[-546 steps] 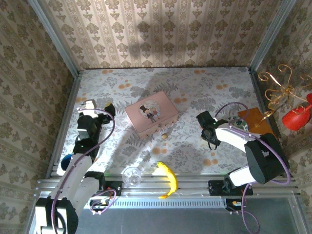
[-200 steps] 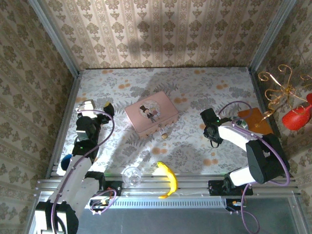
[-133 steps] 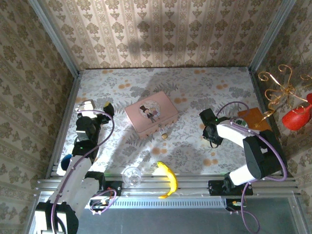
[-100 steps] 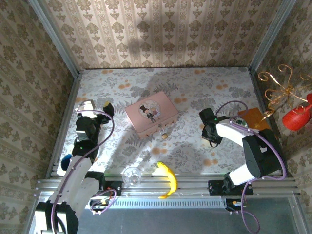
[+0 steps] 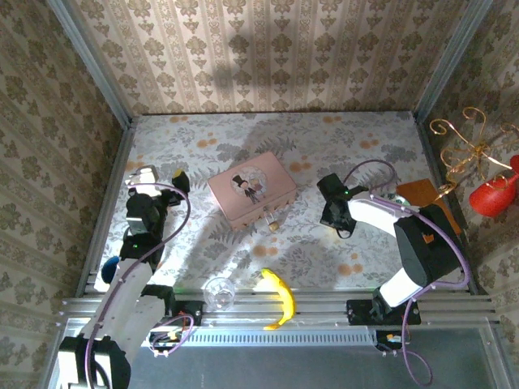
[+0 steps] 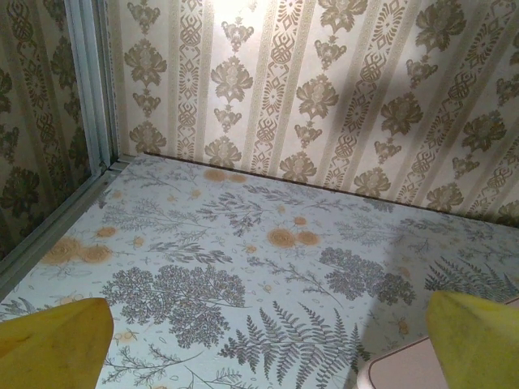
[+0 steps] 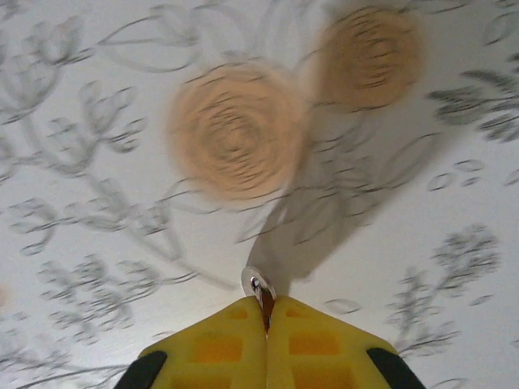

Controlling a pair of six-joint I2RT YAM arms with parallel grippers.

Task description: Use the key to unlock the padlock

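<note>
The padlock [image 5: 274,224] lies on the desk just beside the near edge of the pink tin [image 5: 251,189], well left of the right claw [image 7: 266,312], which is clenched on the key [image 7: 258,284], its ringed end poking out between the yellow pads [image 7: 219,340]. The key looks secured, so the carry is in hand: next it must travel left and line up with the keyhole. Farther left, the left claw [image 5: 162,177] hangs spread, holding nothing.
</note>
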